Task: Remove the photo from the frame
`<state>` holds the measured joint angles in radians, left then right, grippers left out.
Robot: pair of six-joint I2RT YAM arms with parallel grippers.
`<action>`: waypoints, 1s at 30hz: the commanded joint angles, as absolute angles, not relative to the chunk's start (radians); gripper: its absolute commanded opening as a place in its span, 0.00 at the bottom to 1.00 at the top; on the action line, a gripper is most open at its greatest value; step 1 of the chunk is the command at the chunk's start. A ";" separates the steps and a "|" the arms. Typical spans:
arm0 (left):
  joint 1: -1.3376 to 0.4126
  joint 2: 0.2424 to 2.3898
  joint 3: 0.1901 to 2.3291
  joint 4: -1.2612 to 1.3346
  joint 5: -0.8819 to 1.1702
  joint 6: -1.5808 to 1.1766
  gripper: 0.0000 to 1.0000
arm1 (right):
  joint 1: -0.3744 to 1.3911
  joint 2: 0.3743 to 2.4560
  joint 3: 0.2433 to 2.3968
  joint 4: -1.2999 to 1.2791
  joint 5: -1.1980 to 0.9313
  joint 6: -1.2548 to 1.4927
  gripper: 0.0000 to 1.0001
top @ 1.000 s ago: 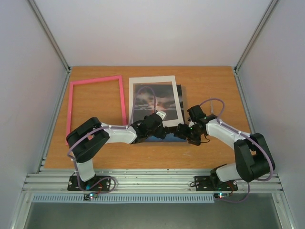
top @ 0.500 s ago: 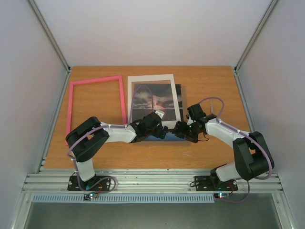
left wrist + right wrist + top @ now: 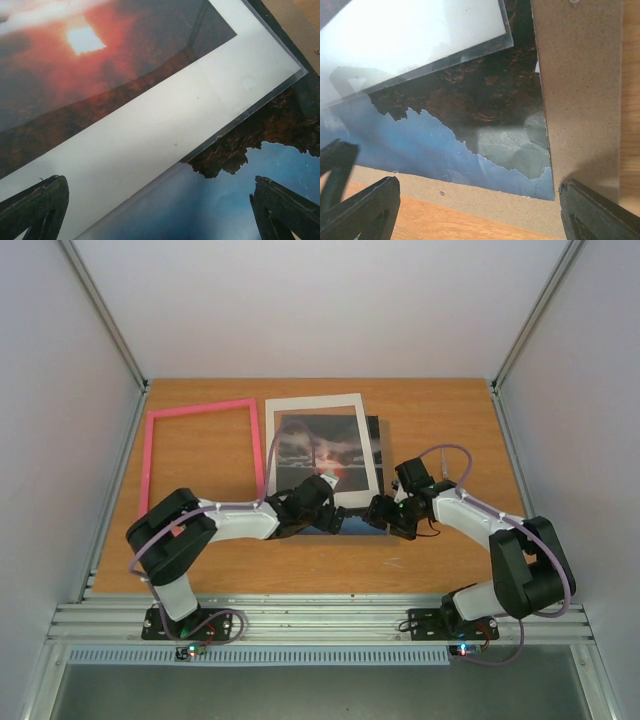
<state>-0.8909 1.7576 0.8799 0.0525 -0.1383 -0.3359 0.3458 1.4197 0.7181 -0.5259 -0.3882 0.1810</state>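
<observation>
White walls (image 3: 320, 300) close in a wooden table (image 3: 440, 410) on three sides. At its middle lies the photo (image 3: 485, 95), flat and face up, on a brown board (image 3: 580, 75) that shows past its right and near edges. Dark cloud fills most of the visible print, with pale blue toward the near edge. The near right corner of the print sits just inside the board's corner.

Over the far part of the photo rests a white mat (image 3: 165, 120), turned a little and shifted left, so that the print's near strip and right edge stay uncovered. Through the mat's window the red-orange sky shows. A clear sheet (image 3: 420, 45) lies with the mat, its edge reaching just past the white border.

The left gripper (image 3: 157, 179) hangs over the mat's near edge where it crosses the photo. Its fingers are spread wide with nothing between them. The right gripper (image 3: 477, 182) hovers over the near right corner of the photo and board. Its fingers also stand well apart and grasp nothing.

The frame (image 3: 200, 407), a thin pink rectangle, lies flat on the table to the left of the mat with bare wood inside it. Its right bar runs just beside the mat's left edge.
</observation>
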 commanded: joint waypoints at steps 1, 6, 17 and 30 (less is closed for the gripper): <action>-0.865 1.684 0.864 -0.048 -0.094 -0.362 0.99 | 0.339 1.441 0.744 -0.566 -0.366 0.163 0.87; -0.859 1.661 0.856 -0.140 -0.044 -0.355 1.00 | 0.339 1.475 0.758 -0.568 -0.373 0.150 0.87; -0.850 1.713 0.859 -0.199 0.083 -0.365 0.99 | 0.339 1.497 0.749 -0.533 -0.405 0.147 0.87; -0.848 1.751 0.855 -0.198 0.149 -0.370 0.99 | 0.301 1.450 0.658 -0.354 -0.515 0.167 0.87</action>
